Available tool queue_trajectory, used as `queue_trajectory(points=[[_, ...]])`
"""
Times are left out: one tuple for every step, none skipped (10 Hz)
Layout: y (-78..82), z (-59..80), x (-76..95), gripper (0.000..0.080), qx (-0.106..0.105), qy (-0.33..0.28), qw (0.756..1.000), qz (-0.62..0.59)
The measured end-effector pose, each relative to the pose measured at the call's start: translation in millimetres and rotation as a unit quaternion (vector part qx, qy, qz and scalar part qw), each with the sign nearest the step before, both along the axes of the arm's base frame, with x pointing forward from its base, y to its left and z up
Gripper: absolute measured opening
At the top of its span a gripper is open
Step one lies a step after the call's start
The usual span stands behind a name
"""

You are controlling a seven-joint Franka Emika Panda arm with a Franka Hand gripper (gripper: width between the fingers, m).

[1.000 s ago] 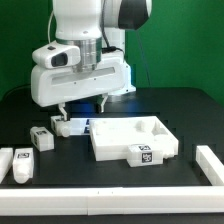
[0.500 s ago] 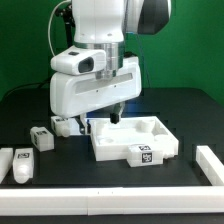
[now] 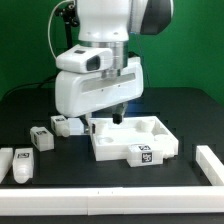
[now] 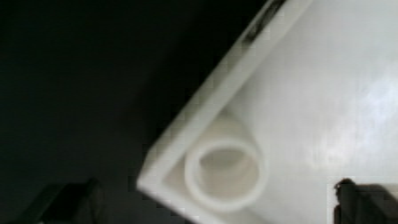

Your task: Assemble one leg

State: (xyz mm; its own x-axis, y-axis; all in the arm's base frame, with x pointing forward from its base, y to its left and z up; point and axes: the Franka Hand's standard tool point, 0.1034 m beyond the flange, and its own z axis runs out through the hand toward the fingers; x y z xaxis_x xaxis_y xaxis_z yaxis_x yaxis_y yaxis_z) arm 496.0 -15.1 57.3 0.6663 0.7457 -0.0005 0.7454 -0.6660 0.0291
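Fingers [image 4: 68, 203] stood spread and empty over the panel's [image 3: 165, 130] corner socket [image 4: 228, 170]. The nearest leg [image 3: 65, 126] lay on the table [image 3: 190, 110], off to one side of the gripper [image 3: 117, 116] and below it. I judged it best to grip that leg squarely, then centre it over the socket.

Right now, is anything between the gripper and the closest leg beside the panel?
Nothing visible blocks it. The gripper, jaws open, hangs over the panel's front left corner. The nearest leg lies on the table against the panel's front side, toward the exterior view's right. Only the panel's raised rim lies between them.
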Motion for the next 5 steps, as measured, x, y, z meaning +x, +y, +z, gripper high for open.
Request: queue_trajectory(points=[[18.5,0.0,18.6,0.0649,0.005,-0.010,1.000,0.028],[24.8,-3.1,29.5,0.0649,0.006,-0.013,0.998,0.063],[23.4,-4.2,29.1,0.0649,0.006,-0.013,0.998,0.059],[23.3,-4.6,28.8,0.0649,0.006,-0.012,0.998,0.059],[23.1,-4.9,28.6,0.0649,0.006,-0.012,0.998,0.059]])
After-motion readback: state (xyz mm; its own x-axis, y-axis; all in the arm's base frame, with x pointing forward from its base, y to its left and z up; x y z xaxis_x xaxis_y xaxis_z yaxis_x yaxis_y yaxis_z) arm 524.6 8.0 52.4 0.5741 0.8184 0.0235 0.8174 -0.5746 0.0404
